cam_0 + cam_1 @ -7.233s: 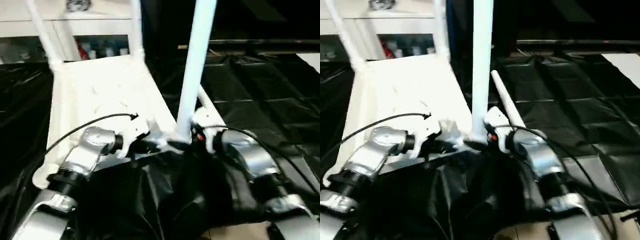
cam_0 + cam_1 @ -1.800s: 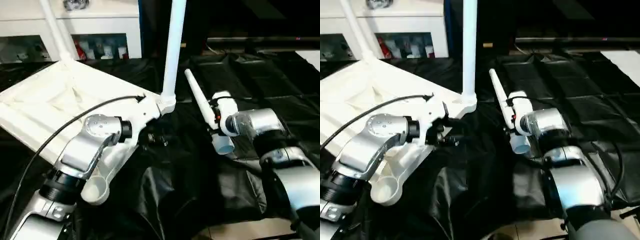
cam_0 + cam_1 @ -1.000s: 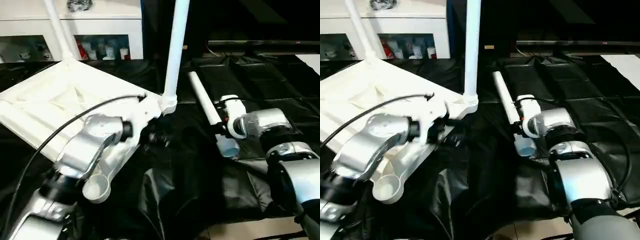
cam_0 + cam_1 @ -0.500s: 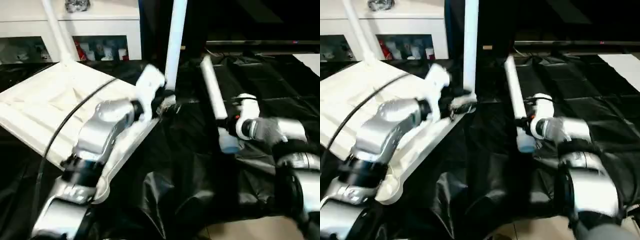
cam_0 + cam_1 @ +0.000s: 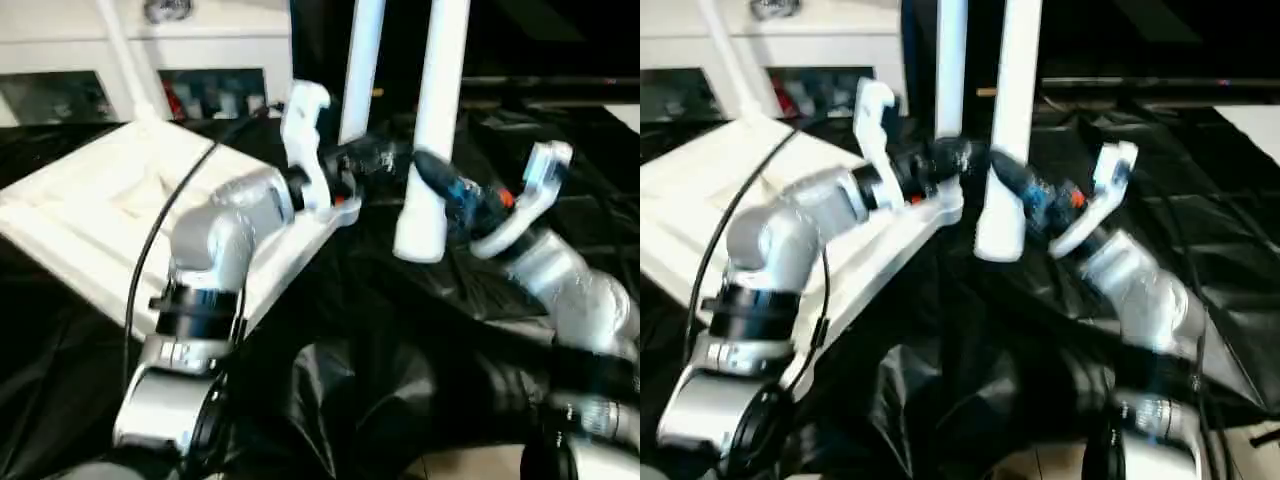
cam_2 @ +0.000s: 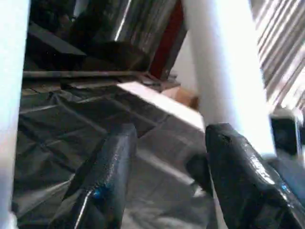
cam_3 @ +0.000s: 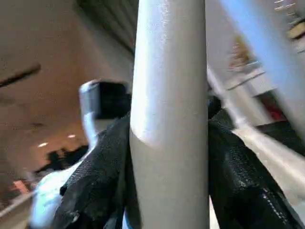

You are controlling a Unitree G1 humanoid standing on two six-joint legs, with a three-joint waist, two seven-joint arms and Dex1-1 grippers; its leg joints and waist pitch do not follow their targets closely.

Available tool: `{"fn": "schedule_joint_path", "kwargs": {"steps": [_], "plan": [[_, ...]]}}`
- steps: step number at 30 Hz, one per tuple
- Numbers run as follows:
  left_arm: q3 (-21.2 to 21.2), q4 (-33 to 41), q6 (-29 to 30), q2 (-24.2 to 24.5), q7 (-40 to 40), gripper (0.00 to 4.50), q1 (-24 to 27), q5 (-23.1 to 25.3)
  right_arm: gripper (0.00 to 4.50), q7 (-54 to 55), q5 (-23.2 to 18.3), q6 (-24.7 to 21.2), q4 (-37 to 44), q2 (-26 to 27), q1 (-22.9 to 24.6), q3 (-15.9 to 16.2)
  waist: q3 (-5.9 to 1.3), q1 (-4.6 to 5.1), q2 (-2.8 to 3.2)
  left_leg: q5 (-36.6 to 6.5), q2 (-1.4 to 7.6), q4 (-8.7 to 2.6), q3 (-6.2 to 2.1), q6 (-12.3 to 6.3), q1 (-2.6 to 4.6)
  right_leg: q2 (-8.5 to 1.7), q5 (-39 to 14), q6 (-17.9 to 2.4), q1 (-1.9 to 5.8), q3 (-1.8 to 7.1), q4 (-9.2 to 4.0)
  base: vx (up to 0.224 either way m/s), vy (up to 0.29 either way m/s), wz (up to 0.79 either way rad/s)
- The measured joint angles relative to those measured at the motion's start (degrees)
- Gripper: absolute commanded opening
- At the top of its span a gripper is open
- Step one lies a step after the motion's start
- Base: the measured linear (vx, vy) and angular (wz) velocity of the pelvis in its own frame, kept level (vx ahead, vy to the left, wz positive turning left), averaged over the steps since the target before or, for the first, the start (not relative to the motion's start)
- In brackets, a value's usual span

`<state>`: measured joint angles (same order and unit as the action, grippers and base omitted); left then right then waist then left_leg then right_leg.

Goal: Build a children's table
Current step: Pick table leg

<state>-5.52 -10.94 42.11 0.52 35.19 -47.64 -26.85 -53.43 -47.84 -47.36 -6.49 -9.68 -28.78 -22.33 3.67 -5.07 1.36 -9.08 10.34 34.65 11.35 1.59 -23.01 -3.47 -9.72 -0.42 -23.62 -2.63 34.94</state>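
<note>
Progress: the tabletop lies underside up on the black sheeting, flat and turned like a diamond. Two legs are seen standing in it: one at the far left corner and one at the near right corner. The other sockets are hidden behind my left arm or blurred, so I cannot confirm a third. The fourth leg is not yet fitted; I judge the job a little past half done at least, with this leg to seat and the table then to be turned upright.

Location of the loose leg: it is in my right fingers, held nearly upright, wide open end downward, hanging clear of the sheeting and just beside the fitted near leg. The right wrist view shows both fingers pressed against its sides, so the grip is firm around the lower part of the shaft.

Pose: my right forearm reaches up and inward from the right, wrist turned so the leg stands vertical. My left arm stretches forward over the tabletop's near edge; its fingers stand apart and hold nothing, poised near the corner between the two upright legs.
</note>
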Motion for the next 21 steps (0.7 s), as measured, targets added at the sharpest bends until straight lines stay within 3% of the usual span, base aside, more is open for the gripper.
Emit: {"fn": "schedule_joint_path", "kwargs": {"steps": [8, 9, 21], "plan": [[-5.7, -0.2, 6.3, -2.4, -2.1, 2.61, -0.9, -8.3, 1.86, -0.3, -2.3, -2.5, 5.9, -0.7, 1.6, 2.1, 0.01, -0.02, -0.02, 0.0, -0.01, 0.00, -0.02, 0.01, 0.02, 0.00, 0.0, 0.1, 0.03, -0.01, -0.02, 0.000, 0.000, 0.00], [-6.2, -0.2, 7.1, -2.5, -2.3, 2.89, -0.9, -8.9, 1.86, -0.3, -2.3, -2.5, 6.1, -0.9, 1.6, 2.4, 0.01, -0.05, -0.03, 0.0, -0.01, 0.00, -0.03, 0.00, 0.01, 0.00, -0.1, 0.1, 0.03, -0.02, -0.02, 0.000, 0.000, 0.00], [-10.4, 1.1, 12.6, -2.8, -4.6, 3.69, 0.9, -13.9, 1.85, 1.7, 2.6, 1.4, 9.8, -2.6, 1.7, 8.7, 0.01, -0.02, -0.03, 0.0, -0.01, -0.06, -0.03, 0.01, -0.03, 0.00, -0.1, 0.2, 0.00, 0.00, -0.06, 0.000, 0.000, 0.00]]}}
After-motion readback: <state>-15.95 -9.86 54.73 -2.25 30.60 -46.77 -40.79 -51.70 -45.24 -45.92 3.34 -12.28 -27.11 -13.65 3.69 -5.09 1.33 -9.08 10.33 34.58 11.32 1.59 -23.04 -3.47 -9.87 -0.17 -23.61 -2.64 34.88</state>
